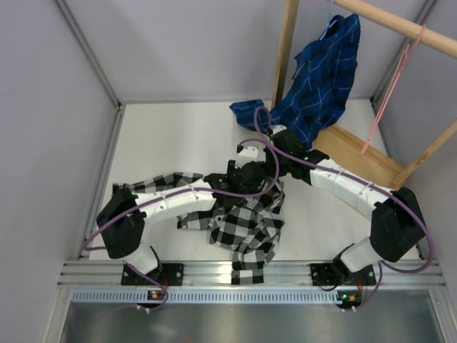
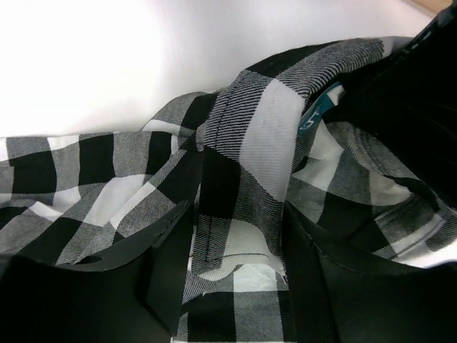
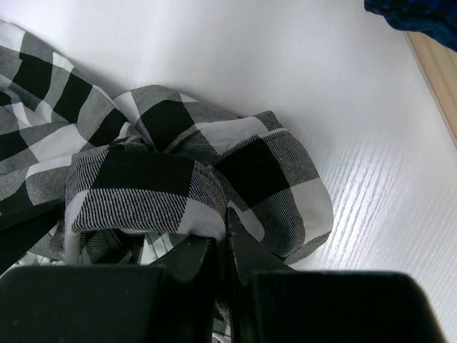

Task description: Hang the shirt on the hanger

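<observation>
**Entry: checked shirt gathered between two grippers, hanger apart**

Overhead view only: the shirt is seen crumpled on the white table at lower centre of the frame, one part spread toward the left and the bulk drawn up toward the middle, where both arms meet. The hanger is seen at upper right, hooked on a wooden rod — well apart from the shirt. A blue plaid shirt is draped from the same rod, its tail reaching the table beside a wooden base.

Left wrist view only: the left gripper is shown with a thick fold of the shirt lying between its fingers, which are part open and not closed on the fold. A small teal label is seen at upper right of centre.

Right wrist view only: the right gripper is shown pressed almost together, a thin edge of the shirt pinched at its tips, a rounded bunch of fabric lying just beyond.

Hidden or unclear: in the overhead view the fingertips of both grippers are masked by wrists, cables and cloth. The dark mass at the right of the left wrist view cannot be made out. The label's lettering is too small to read. The hanger's hook is hard to separate from the rod.
</observation>
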Available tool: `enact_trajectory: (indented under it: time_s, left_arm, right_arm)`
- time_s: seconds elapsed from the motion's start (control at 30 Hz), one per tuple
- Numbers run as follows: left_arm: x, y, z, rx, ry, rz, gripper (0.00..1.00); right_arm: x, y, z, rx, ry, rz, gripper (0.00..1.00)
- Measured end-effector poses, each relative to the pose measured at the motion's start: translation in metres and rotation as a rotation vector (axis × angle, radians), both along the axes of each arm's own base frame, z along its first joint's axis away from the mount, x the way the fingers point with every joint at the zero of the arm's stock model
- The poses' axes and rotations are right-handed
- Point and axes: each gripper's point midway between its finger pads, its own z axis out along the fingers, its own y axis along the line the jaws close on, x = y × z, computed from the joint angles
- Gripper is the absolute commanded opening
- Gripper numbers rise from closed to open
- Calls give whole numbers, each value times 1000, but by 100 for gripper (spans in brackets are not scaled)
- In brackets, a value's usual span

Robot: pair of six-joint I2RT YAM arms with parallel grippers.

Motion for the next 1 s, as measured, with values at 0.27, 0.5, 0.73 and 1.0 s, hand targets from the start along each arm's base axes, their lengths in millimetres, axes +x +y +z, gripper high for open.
enact_trajectory:
  time_s: [0.27, 0.5, 0.73, 1.0]
  left_arm:
    - [1, 2, -2, 104, -26, 45, 75]
    - [-5, -10, 18, 91, -61, 42, 56]
    - [-13, -14, 9, 106, -40, 32, 55]
    - [-4, -10, -27, 177, -1, 70, 42]
  right_arm:
    - [2, -2, -5, -13, 5, -11, 4]
    - [8, -2, -12, -28, 16, -29, 2]
    - [11, 0, -10, -8, 10, -47, 1]
    - [11, 0, -10, -7, 11, -48, 1]
